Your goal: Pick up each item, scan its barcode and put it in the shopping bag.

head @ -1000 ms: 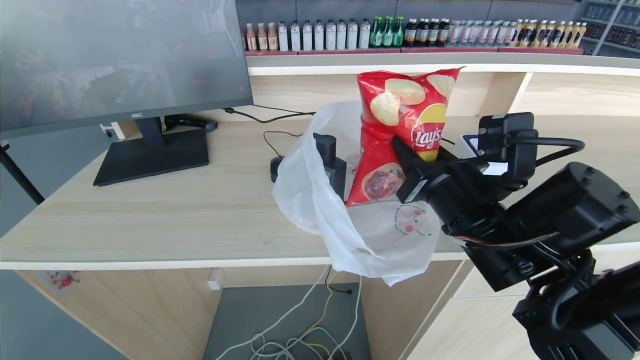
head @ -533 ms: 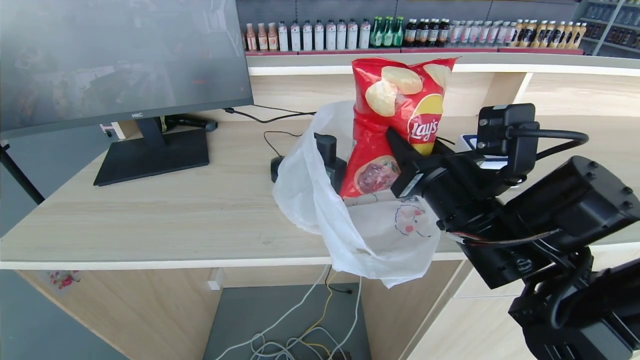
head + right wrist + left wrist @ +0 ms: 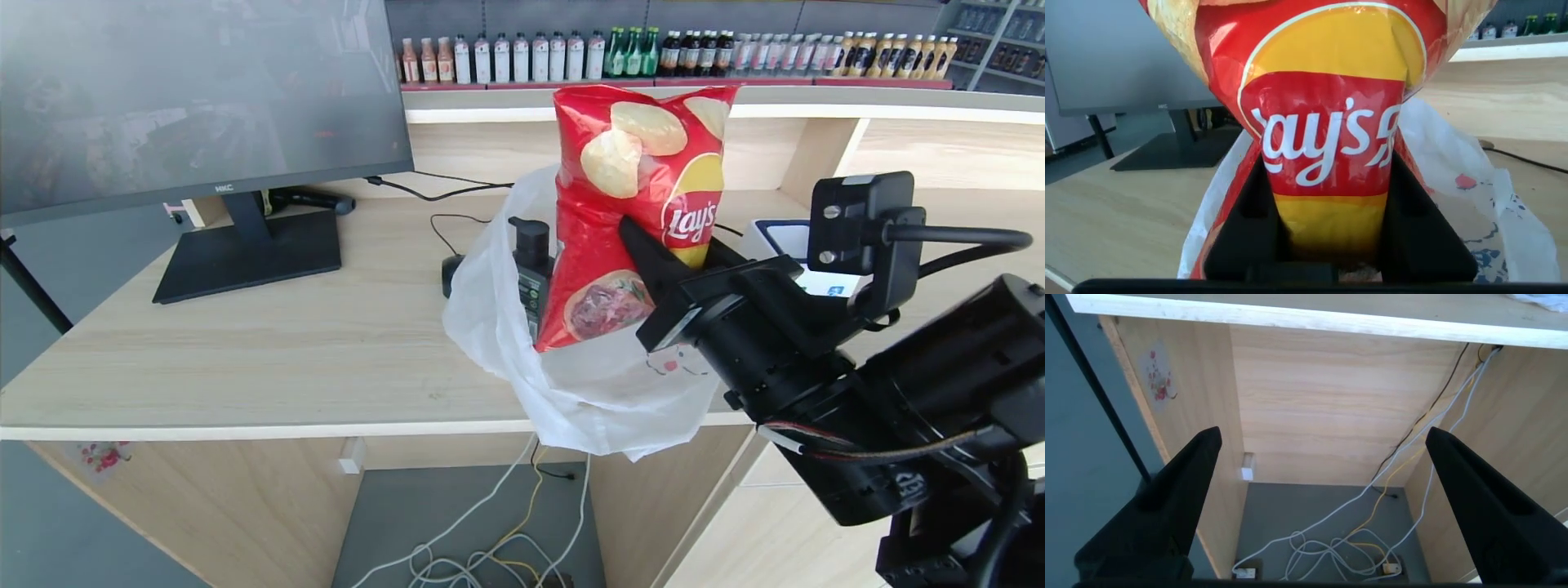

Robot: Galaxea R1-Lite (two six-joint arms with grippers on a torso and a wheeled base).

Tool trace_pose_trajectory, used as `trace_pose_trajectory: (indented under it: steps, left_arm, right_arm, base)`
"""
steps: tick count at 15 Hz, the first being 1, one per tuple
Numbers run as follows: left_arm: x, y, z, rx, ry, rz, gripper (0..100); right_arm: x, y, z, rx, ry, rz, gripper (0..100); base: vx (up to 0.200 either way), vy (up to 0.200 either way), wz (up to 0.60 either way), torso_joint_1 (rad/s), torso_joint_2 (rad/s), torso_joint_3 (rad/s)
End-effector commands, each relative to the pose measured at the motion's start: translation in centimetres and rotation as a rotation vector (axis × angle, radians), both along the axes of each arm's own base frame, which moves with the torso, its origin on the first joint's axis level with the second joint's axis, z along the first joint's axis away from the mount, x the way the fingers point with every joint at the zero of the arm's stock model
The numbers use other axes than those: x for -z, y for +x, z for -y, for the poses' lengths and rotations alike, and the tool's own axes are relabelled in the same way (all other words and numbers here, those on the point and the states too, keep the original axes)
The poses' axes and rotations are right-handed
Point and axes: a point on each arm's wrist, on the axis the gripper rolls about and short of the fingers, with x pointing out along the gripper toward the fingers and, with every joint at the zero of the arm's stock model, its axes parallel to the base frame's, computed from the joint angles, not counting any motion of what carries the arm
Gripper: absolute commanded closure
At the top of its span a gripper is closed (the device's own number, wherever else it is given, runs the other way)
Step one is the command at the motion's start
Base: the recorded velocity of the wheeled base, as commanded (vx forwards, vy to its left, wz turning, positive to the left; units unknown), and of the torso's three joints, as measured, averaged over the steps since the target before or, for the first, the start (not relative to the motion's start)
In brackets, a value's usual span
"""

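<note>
My right gripper [image 3: 679,249] is clamped on the chips [image 3: 637,163], holding them upright at the mouth of the bag [image 3: 588,392] by the counter's [image 3: 245,351] front edge. My left gripper [image 3: 1323,439] hangs below that edge, fingers spread wide.

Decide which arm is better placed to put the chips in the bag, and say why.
Right. Its gripper is shut on the chips, holding them upright over the open bag. The left gripper is open and empty, down in front of the counter, facing the cables beneath it.
</note>
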Motion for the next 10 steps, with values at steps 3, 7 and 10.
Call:
trace_pose_trajectory:
  steps: [3,7,10]
  left_arm:
    - [0.0,0.0,0.0,0.000,0.000,0.000,0]
    - [0.0,0.0,0.0,0.000,0.000,0.000,0]
    - [0.0,0.0,0.0,0.000,0.000,0.000,0]
  right_arm:
    - [1.7,0.4,1.3,0.045,-0.052,-0.053,100]
    - [2.6,1.9,3.4,0.132,-0.070,-0.084,100]
    - [3.3,2.7,3.2,0.134,-0.088,-0.099,100]
  base:
    - [0.000,0.000,0.00,0.000,0.00,0.000]
    - [0.000,0.000,0.00,0.000,0.00,0.000]
    - [0.000,0.000,0.00,0.000,0.00,0.000]
